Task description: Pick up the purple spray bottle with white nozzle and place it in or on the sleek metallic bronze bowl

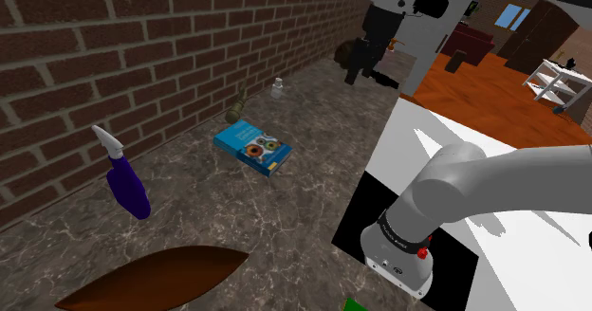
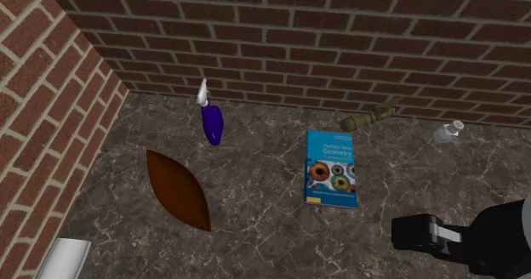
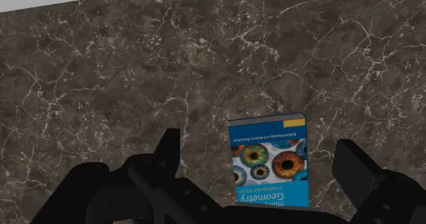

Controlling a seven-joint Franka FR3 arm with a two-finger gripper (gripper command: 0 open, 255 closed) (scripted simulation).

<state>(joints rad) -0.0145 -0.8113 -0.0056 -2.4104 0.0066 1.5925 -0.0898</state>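
Bottle stands near pointed, perhaps metallic bowl.

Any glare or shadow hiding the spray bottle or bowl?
Shoulder view: even light, no glare; purple spray bottle clear, brown bowl cut by the bottom edge. Second exterior view: both evenly lit. Wrist view: geometry book bright beyond the black gripper.

Arm rendered grey-white, joints ringed in black; red mark seen by the base; tool drawn all black.
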